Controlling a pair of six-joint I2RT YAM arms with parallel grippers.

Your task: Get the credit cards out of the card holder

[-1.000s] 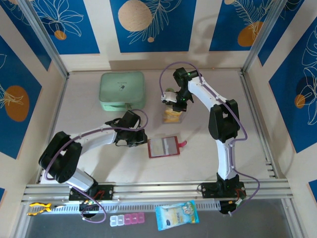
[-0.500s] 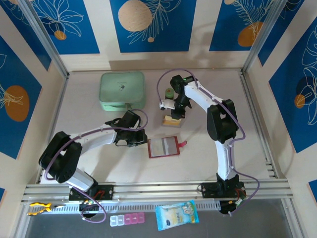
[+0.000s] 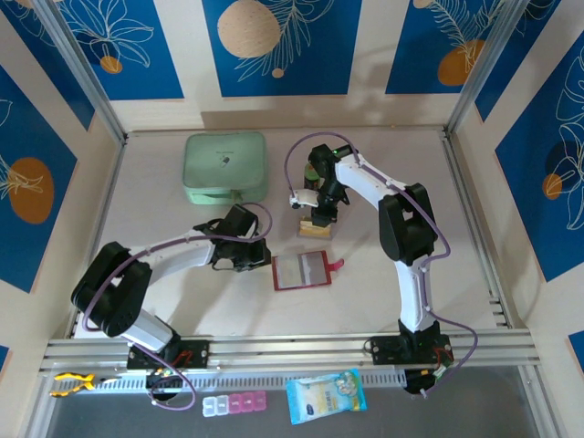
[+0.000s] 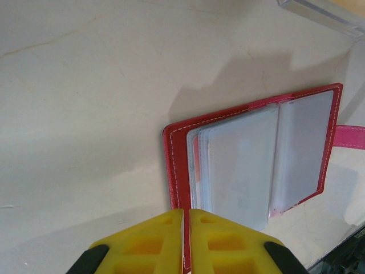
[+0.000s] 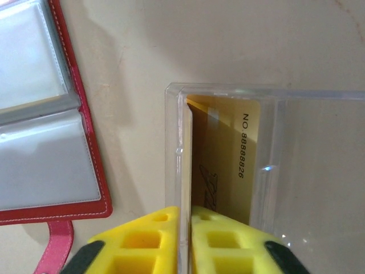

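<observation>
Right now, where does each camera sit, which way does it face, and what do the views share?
Top external: above and behind, looking down at the table; left arm and right arm show whole.
Left wrist: looks down past the left gripper, nearly shut over the card holder's edge.
Right wrist: looks down past the right gripper, slightly open over the clear tray holding a gold card.
Shared: the card holder, in all three.

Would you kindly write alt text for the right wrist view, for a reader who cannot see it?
The yellow claw is slightly open over a clear tray holding a gold card. Beside it, an open red wallet with clear sleeves lies on the pale table.
</observation>
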